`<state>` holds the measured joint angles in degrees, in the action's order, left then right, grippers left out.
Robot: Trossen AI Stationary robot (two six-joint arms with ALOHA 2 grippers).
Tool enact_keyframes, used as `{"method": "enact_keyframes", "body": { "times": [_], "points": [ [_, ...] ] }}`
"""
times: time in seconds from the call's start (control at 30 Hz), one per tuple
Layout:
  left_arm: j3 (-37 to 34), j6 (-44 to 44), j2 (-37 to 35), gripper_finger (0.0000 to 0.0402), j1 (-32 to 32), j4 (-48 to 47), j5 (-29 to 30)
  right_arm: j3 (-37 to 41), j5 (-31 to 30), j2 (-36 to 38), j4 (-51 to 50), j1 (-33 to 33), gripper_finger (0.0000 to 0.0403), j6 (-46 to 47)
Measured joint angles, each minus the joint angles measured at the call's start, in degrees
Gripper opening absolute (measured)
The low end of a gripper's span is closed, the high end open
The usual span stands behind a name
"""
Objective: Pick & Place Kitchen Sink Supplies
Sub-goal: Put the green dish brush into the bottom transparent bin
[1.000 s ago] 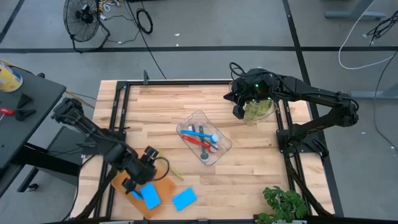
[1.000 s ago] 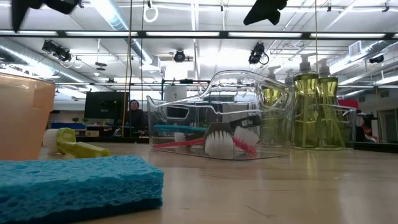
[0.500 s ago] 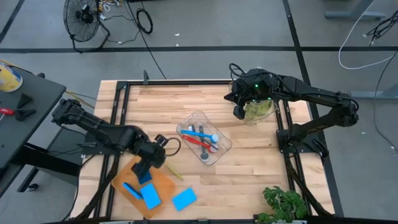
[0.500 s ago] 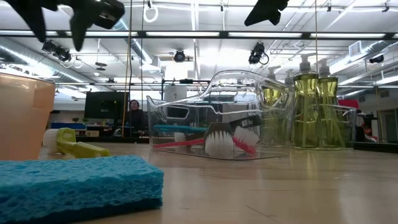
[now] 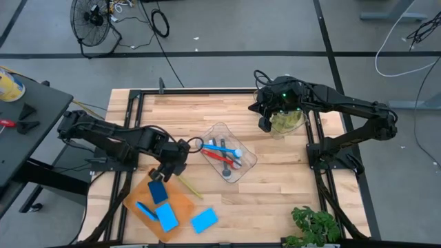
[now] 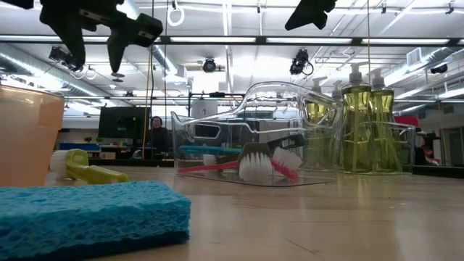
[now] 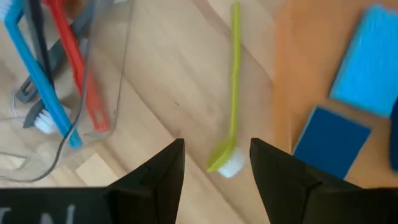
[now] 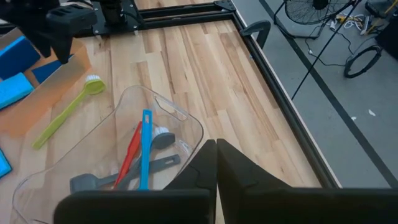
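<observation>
Left gripper point(image 7: 214, 163) hangs empty, fingers apart, above the yellow-green brush point(image 7: 232, 99) (beside the orange tray point(image 5: 180, 204)); right gripper point(image 8: 216, 163), fingers together, waits over the soap bottles point(image 5: 286, 121).

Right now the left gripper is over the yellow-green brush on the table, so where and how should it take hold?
Grip the yellow-green brush at mid-handle, coming straight down. It lies flat on the bare wood between the clear tub and the orange tray, so both sides of the thin handle look clear. The left gripper is open above its bristle end; set the fingers across the handle rather than on the wider head.
</observation>
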<state>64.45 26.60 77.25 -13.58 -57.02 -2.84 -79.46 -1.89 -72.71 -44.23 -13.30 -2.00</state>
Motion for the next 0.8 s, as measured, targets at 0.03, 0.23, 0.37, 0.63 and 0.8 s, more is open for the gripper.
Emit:
{"method": "enact_keyframes", "body": {
  "times": [0.03, 0.23, 0.37, 0.63, 0.8],
  "points": [
    [0.00, 2.10, 0.00, 0.0186, 0.27, -0.61, -0.02, 0.00, -0.01, 0.00, 0.00, 0.01, 0.0006, 0.00],
    [0.00, 14.56, 0.02, 0.0186, 2.22, -4.06, -0.10, 0.00, -0.01, 0.00, 0.00, 0.01, 0.0006, -0.56],
    [0.00, 23.22, 0.02, 0.0186, 3.29, -4.99, -0.04, 0.00, -0.02, 0.00, 0.00, 0.00, 0.0006, -1.56],
    [0.00, 30.20, 0.04, 0.0186, 4.50, -5.15, -0.11, 0.00, -0.02, 0.00, 0.00, 0.02, 0.0006, -1.73],
    [-1.48, 32.00, 0.07, 0.0186, 5.20, -5.06, -2.30, 0.00, -0.02, 0.00, 0.01, 0.01, 0.0006, -2.06]
  ]
}}
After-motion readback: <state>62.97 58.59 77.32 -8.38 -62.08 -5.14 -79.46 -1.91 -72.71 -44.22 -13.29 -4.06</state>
